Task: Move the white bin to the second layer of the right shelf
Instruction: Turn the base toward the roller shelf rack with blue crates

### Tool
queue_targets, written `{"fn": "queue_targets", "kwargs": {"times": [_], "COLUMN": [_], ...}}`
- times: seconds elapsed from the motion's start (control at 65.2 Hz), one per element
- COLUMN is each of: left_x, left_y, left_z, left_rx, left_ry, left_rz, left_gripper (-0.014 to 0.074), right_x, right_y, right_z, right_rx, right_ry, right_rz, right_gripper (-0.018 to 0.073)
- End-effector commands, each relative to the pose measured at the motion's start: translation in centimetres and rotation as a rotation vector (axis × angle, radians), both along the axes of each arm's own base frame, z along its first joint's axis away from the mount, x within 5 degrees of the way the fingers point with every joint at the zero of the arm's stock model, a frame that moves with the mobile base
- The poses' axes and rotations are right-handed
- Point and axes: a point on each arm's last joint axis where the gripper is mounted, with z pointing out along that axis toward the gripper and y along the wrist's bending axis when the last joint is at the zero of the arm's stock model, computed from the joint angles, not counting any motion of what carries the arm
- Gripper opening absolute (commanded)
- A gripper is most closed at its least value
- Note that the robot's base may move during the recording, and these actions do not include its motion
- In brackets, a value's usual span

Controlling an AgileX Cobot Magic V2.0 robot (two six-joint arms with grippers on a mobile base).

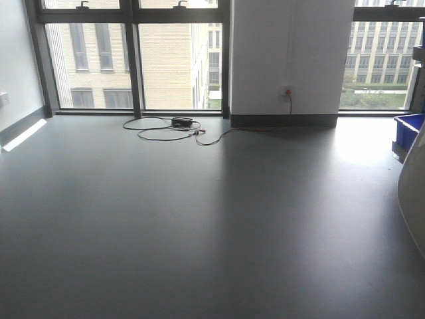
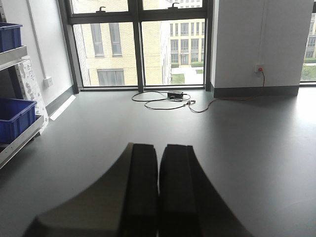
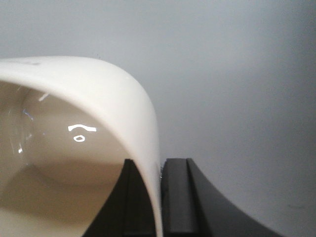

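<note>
The right tool [image 3: 160, 197] is clamped on the wall of the white bin [image 3: 74, 148], with the rim passing between its two fingers. In the wrist view the bin body extends to the left of this tool, held above the floor. The left tool [image 2: 159, 187] is closed with its fingers together and holds nothing, so the right arm alone carries the load. Farther off, a blue crate [image 1: 408, 126] marks the right edge. The right shelf second layer is not visible and is judged to lie farther right.
</note>
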Motion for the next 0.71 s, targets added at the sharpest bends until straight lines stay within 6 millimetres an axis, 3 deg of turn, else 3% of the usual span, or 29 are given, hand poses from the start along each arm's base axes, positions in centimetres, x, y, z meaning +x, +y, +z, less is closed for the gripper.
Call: {"fn": "queue_targets", "kwargs": {"times": [0.0, 0.69], "left_x": [0.03, 0.03], "left_y": [0.03, 0.03], "left_z": [-0.41, -0.41], "left_rx": [-0.01, -0.01], "left_ry": [-0.06, -0.06], "left_rz": [0.002, 0.002], "left_gripper": [0.0085, 0.0085], "right_x": [0.43, 0.48], "right_y": [-0.05, -0.05], "right_z": [1.13, 1.11], "right_rx": [0.007, 0.005], "right_ry": [-0.079, -0.078], "right_rz": [-0.005, -0.005], "right_gripper": [0.0052, 0.0052]}}
